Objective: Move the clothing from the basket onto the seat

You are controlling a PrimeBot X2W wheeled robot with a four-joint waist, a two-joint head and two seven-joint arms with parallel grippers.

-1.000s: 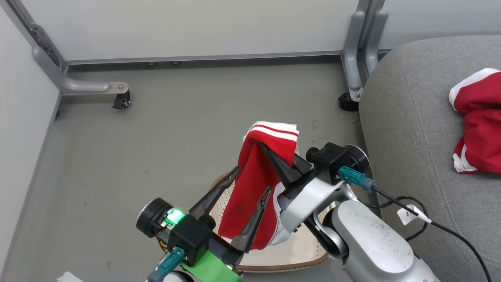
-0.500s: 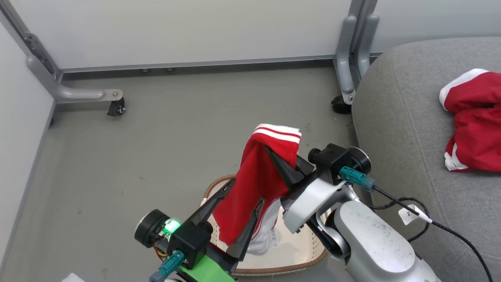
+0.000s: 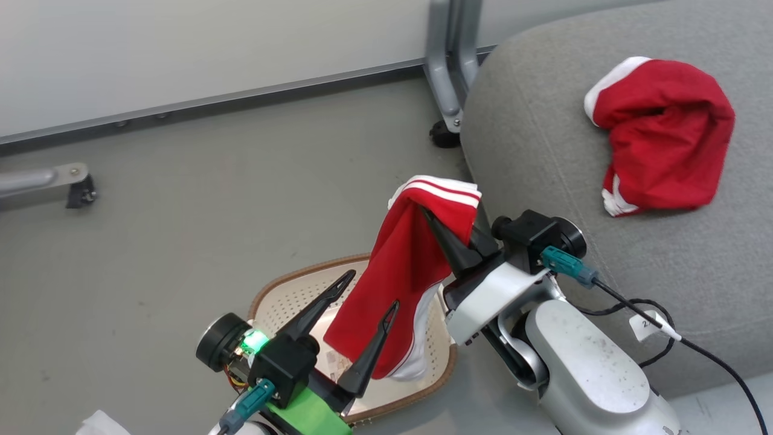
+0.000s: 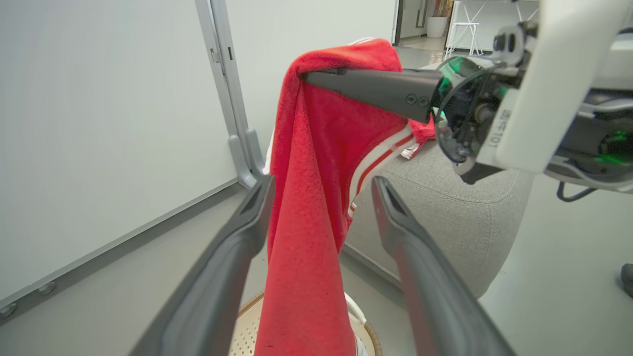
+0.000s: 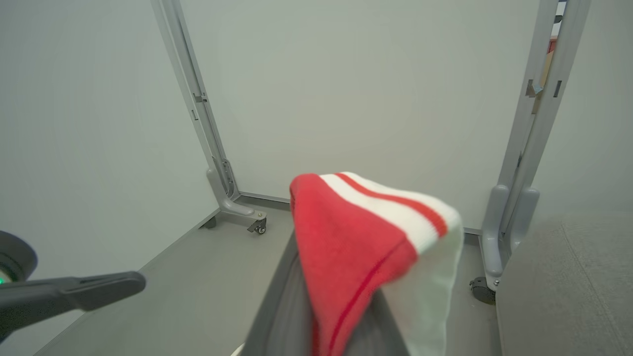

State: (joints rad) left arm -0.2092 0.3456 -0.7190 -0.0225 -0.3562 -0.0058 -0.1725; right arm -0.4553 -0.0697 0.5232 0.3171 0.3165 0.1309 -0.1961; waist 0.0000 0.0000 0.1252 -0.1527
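A red garment with a white striped cuff (image 3: 401, 266) hangs from my right gripper (image 3: 432, 220), which is shut on its upper part. Its lower end dangles just above the white perforated basket (image 3: 284, 296) on the floor. My left gripper (image 3: 371, 290) is open, its two fingers standing on either side of the hanging cloth without pinching it; the left wrist view shows the cloth (image 4: 306, 207) between those fingers (image 4: 252, 217). A second red garment (image 3: 658, 145) lies crumpled on the grey seat (image 3: 543, 157) to the right. In the right wrist view the striped cuff (image 5: 376, 217) drapes over the right fingers.
A grey partition post with a caster (image 3: 445, 130) stands by the seat's far corner. Another caster foot (image 3: 75, 190) sits at the left on the grey floor. White wall panels close off the back. A black cable (image 3: 664, 329) trails from my right wrist across the seat's front.
The head camera has swung right, bringing more of the seat into view. The right gripper has carried the garment towards the seat; the left gripper stays open around it.
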